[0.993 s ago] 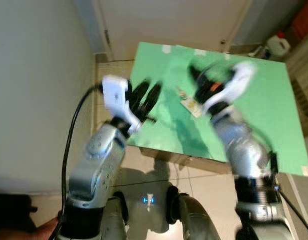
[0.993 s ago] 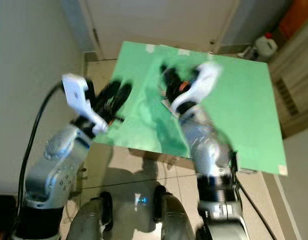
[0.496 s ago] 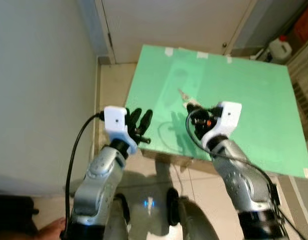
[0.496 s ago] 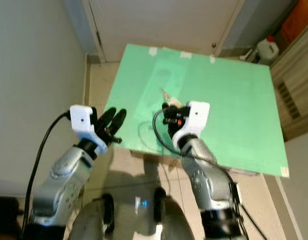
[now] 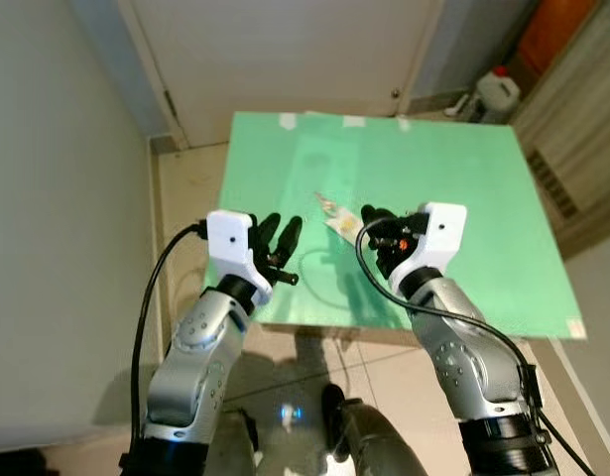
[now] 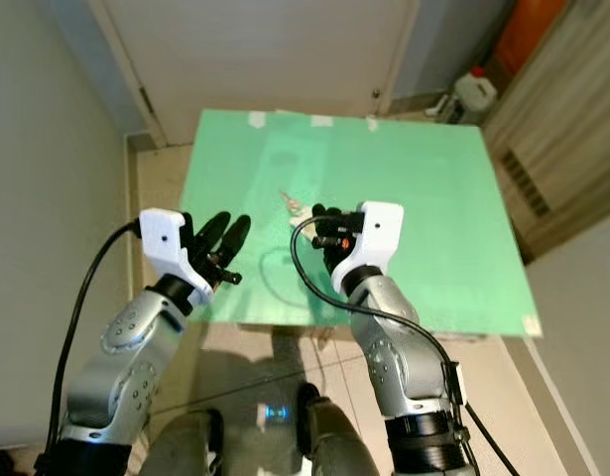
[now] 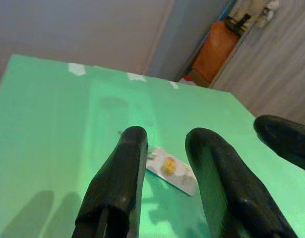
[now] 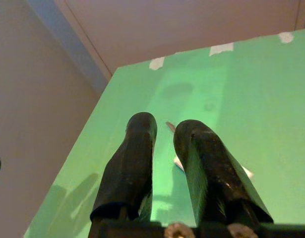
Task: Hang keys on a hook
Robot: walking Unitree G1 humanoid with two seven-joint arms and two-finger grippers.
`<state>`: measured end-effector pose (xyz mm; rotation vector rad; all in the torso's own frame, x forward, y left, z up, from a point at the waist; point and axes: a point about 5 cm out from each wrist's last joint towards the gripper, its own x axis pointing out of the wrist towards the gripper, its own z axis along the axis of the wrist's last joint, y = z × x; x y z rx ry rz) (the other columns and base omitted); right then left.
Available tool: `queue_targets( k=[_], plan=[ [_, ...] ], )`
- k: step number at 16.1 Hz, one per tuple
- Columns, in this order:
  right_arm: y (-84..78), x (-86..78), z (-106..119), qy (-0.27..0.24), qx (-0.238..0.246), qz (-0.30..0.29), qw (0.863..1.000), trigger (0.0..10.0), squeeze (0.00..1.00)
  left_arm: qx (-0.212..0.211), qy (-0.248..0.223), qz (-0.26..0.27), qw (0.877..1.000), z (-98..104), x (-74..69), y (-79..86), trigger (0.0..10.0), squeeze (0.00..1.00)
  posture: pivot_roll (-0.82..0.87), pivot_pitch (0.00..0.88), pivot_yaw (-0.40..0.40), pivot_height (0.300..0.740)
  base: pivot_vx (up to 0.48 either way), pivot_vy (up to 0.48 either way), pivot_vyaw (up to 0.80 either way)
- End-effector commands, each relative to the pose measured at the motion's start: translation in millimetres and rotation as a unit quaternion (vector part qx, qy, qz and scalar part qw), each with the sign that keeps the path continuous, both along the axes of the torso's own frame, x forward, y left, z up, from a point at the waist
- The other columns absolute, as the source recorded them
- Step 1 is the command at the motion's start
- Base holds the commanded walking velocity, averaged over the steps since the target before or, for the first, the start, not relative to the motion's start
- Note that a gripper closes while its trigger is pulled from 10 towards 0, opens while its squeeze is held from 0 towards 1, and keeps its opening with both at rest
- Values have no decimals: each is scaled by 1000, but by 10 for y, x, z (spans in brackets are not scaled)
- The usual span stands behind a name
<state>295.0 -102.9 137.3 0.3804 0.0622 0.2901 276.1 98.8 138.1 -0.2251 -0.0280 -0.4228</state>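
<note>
Pale tiled floor (image 5: pixel 190 188) all round, closed white door (image 5: pixel 285 55) behind, grey wall (image 5: pixel 57 198) along the robot's left. Wood-slatted panel (image 5: pixel 572 129) at the far right, with white plastic jug (image 5: pixel 490 95) and orange container (image 5: pixel 548 30) in the far corner. Flat green table top (image 5: pixel 463 178) in the middle, white tape tabs on its far edge, most of its surface bare and open toward the right and far sides.

Keys with a white rectangular tag (image 5: pixel 336 213) flat on the green top, left of centre, near the front half. Long axis diagonal, metal tip toward the far left corner, tag end toward the near right. Yellow spot on the tag in the left wrist view (image 7: pixel 168 165); key count hard to make out.

Left gripper (image 5: pixel 282 238) above the table's near left edge, fingers slightly parted, holding nothing. Right gripper (image 5: pixel 381 230) just beside the tag's near end, fingers (image 8: pixel 137 158) narrowly apart, nothing between them; touching the tag or not, cannot tell.
</note>
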Motion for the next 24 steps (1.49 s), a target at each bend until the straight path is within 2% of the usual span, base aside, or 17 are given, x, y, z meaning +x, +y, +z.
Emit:
queue_targets(
  k=[1,3,7,11,14,16,17,18,20,24],
  plan=[
    [7,-4,8,0,13,4,1000,10000,0,6,3,0,1000,-31,-13,4,10000,0,64,243,-11,740,307,0,-800],
    [12,8,1,1,-5,0,1000,10000,0,6,1,-2,1000,-29,-6,-3,10000,0,61,240,-10,740,306,0,0],
    [25,-7,-23,1,3,7,1000,10000,0,10,5,-1,1000,-82,-17,-4,10000,0,61,232,-14,740,301,0,0],
    [10,-21,-40,2,3,10,1000,10000,0,9,21,19,1000,-162,-16,24,10000,0,58,222,-19,740,0,0,0],
    [11,-36,-64,1,-1,17,1000,10000,0,11,24,20,999,-206,1,30,10000,0,60,193,-27,740,0,-460,0],
    [8,-62,-175,8,-32,22,999,10000,0,15,28,19,999,-256,25,35,10000,0,62,178,-26,740,0,-461,0],
    [0,-68,-212,13,-34,20,999,10000,0,16,29,20,999,-269,33,43,10000,0,66,171,-24,740,0,-461,0],
    [-5,-78,-248,16,-42,19,999,10000,0,12,31,29,999,-273,59,75,10000,0,64,172,-19,740,0,0,0],
    [-34,-108,-296,24,-48,14,998,10000,0,36,41,59,997,-305,134,158,10000,0,59,182,-13,740,0,0,0],
    [-93,-169,-375,32,-62,5,998,10000,0,35,42,86,995,-328,184,286,10000,0,56,196,-6,740,0,0,0]
  ],
)
